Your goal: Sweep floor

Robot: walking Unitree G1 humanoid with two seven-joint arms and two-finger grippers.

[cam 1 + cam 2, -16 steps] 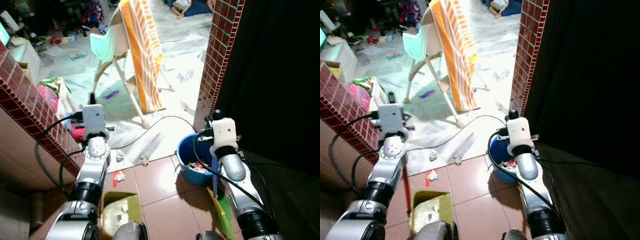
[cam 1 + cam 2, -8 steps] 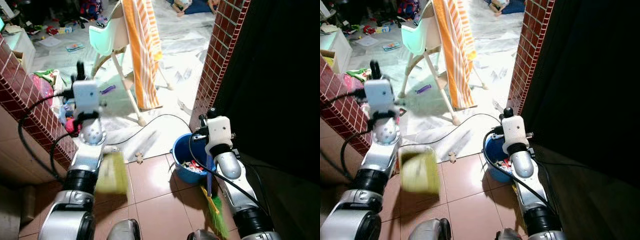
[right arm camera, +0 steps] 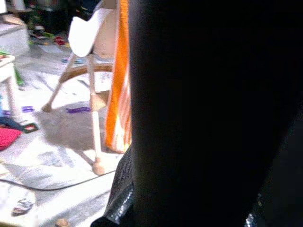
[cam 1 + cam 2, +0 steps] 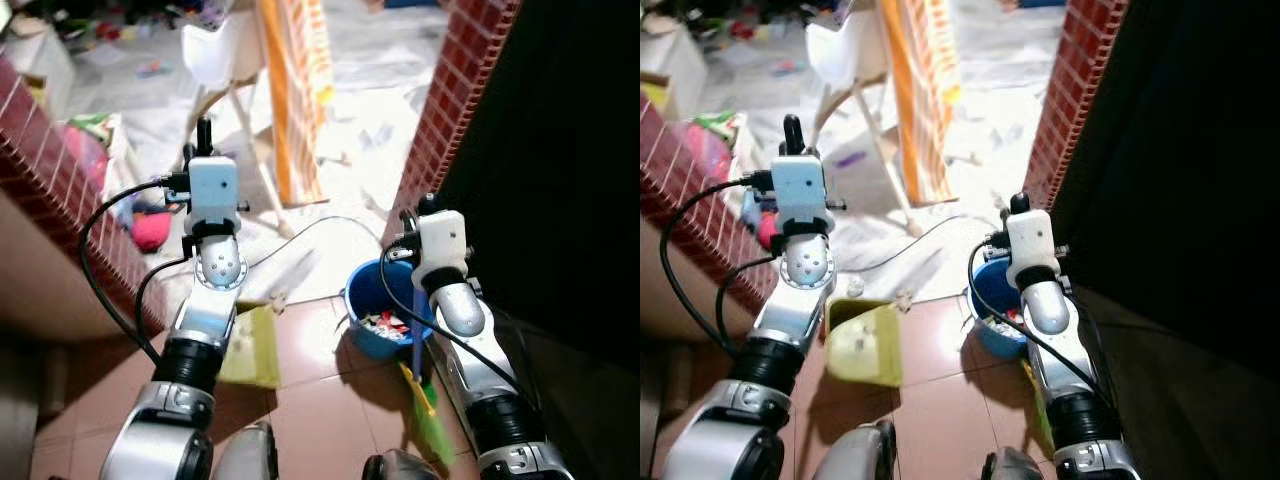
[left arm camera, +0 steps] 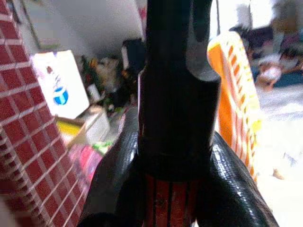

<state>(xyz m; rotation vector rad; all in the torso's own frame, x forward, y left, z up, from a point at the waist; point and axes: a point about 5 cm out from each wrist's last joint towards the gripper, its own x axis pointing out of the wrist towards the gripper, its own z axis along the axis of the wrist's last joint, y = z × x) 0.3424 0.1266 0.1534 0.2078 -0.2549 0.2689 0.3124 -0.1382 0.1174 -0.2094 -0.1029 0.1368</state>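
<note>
Red floor tiles (image 4: 320, 390) underfoot; blue bucket (image 4: 368, 325) of litter ahead.
My left gripper (image 5: 177, 142) clamps the dustpan (image 4: 250, 345) handle; my right gripper (image 4: 420, 300) grips the broom (image 4: 425, 405) beside the bucket.

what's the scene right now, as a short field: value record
place: tiled floor at a brick doorway
left gripper: shut on the dustpan handle
dustpan: yellow, lifted, under the left arm
right gripper: on the broom's blue stick, broom upright beside the bucket; fingers not clear
bucket: blue, on the floor, litter inside
litter left: small scraps on the floor by the cable
beyond: high chair and orange striped cloth
</note>
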